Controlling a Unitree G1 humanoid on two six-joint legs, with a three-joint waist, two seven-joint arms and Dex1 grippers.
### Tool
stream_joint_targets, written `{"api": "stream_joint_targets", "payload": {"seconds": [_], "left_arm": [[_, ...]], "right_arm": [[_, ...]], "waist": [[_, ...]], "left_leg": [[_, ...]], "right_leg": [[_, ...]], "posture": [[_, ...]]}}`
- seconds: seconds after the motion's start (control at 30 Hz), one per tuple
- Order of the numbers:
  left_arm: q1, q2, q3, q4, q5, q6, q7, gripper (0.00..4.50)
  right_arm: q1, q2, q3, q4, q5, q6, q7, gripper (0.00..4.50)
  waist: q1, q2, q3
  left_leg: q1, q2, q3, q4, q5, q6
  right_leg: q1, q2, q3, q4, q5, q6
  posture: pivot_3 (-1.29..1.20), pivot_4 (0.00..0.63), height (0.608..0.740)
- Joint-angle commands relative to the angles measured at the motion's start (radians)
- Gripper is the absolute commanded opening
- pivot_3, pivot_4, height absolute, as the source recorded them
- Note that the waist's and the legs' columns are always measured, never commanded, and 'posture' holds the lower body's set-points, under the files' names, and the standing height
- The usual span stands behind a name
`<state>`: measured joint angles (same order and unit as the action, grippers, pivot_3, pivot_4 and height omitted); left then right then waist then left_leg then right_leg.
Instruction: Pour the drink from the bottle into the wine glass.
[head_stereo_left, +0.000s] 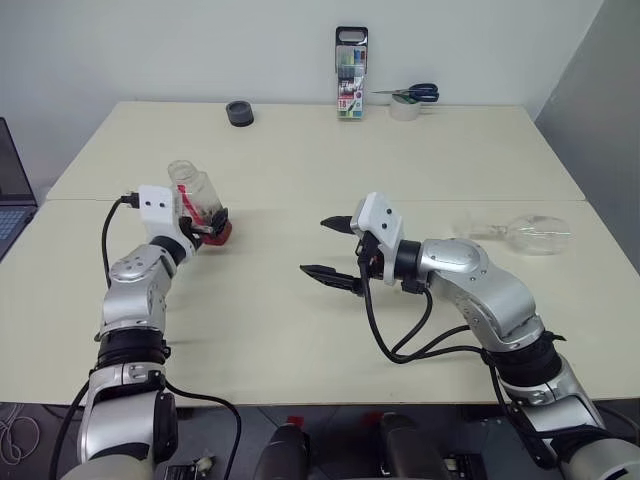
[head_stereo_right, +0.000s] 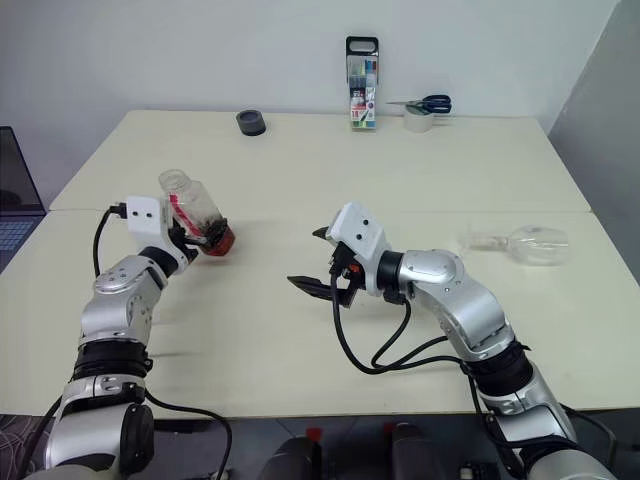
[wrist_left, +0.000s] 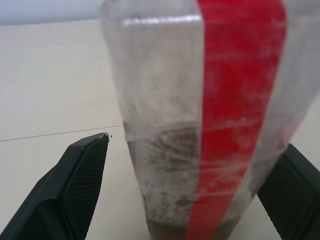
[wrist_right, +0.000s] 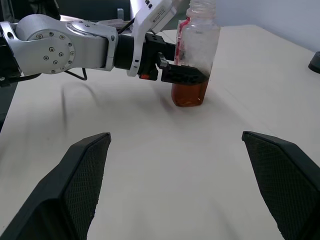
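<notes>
The bottle (wrist_right: 197, 55) is a small clear plastic one with a red label strip, and it stands upright on the left half of the table (head_stereo_left: 300, 330). Its mouth is open at the top. The amber drink (wrist_right: 190, 92) fills only its bottom part. My left gripper (head_stereo_left: 208, 228) is open, with one finger (wrist_left: 85, 170) on each side of the bottle's lower half and a gap showing beside it. My right gripper (head_stereo_left: 315, 246) is open and holds nothing. It hovers over the middle of the table and points toward the bottle. The wine glass (head_stereo_left: 535, 235) lies on its side at the right.
A tall marker case (head_stereo_left: 351, 73) stands at the table's far edge, with scissors on a tape roll (head_stereo_left: 408, 100) to its right. A small black round thing (head_stereo_left: 239, 113) sits at the far left. A laptop (head_stereo_left: 10, 195) is off the table's left side.
</notes>
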<state>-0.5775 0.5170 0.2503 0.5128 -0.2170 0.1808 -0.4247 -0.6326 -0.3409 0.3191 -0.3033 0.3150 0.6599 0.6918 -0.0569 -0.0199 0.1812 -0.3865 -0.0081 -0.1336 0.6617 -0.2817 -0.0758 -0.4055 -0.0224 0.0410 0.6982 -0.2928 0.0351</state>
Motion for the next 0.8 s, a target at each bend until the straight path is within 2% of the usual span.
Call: {"api": "stream_joint_targets", "payload": {"seconds": [0.03, 0.27, 0.4, 0.6, 0.73, 0.8], "left_arm": [[0.033, -0.01, -0.013, -0.031, 0.027, -0.06, 0.012, 4.48], [0.108, -0.034, -0.01, -0.045, 0.036, -0.126, 0.012, 4.48], [0.214, -0.038, 0.012, -0.141, 0.026, -0.129, 0.027, 4.48], [0.393, -0.031, -0.013, -0.371, 0.002, -0.085, -0.024, 4.48], [0.461, 0.016, -0.05, -0.458, -0.022, -0.083, -0.162, 4.48], [0.477, 0.042, -0.074, -0.499, -0.056, -0.073, -0.25, 4.48]], "right_arm": [[0.032, -0.012, 0.009, -0.03, -0.042, -0.051, -0.013, 4.5], [0.142, -0.044, -0.003, -0.07, -0.116, -0.139, -0.045, 4.5], [0.246, -0.064, -0.043, -0.144, -0.122, -0.154, -0.079, 4.5], [0.402, -0.083, -0.152, -0.326, -0.109, -0.037, -0.182, 4.5], [0.485, -0.077, -0.245, -0.431, -0.055, 0.106, -0.235, 4.5], [0.522, -0.047, -0.338, -0.45, -0.013, 0.192, -0.28, 4.5]], "waist": [[0.0, 0.0, 0.0], [0.002, 0.0, 0.0], [0.001, 0.0, 0.0], [0.009, 0.0, 0.0], [0.016, 0.0, 0.0], [0.021, 0.0, 0.0]], "left_leg": [[0.0, 0.0, 0.0, 0.0, 0.0, 0.0], [0.0, 0.0, 0.0, 0.0, 0.0, 0.0], [0.0, 0.0, 0.0, -0.001, 0.0, 0.0], [0.0, 0.001, 0.0, -0.001, -0.002, 0.003], [0.001, 0.001, 0.0, -0.001, -0.002, 0.003], [0.001, 0.001, 0.001, -0.001, -0.002, 0.003]], "right_leg": [[0.0, 0.0, 0.0, 0.0, 0.0, 0.0], [0.0, 0.0, 0.0, 0.0, 0.0, 0.0], [0.0, 0.0, 0.001, -0.001, 0.0, 0.0], [0.0, -0.001, 0.001, -0.001, 0.0, 0.0], [0.001, 0.0, 0.0, -0.001, 0.0, 0.0], [0.001, 0.0, 0.0, -0.001, 0.0, 0.0]], "posture": [[0.0, 0.15, 0.74], [0.0, 0.15, 0.74], [0.0, 0.15, 0.74], [0.0, 0.15, 0.74], [0.0, 0.15, 0.74], [0.0, 0.15, 0.74]]}}
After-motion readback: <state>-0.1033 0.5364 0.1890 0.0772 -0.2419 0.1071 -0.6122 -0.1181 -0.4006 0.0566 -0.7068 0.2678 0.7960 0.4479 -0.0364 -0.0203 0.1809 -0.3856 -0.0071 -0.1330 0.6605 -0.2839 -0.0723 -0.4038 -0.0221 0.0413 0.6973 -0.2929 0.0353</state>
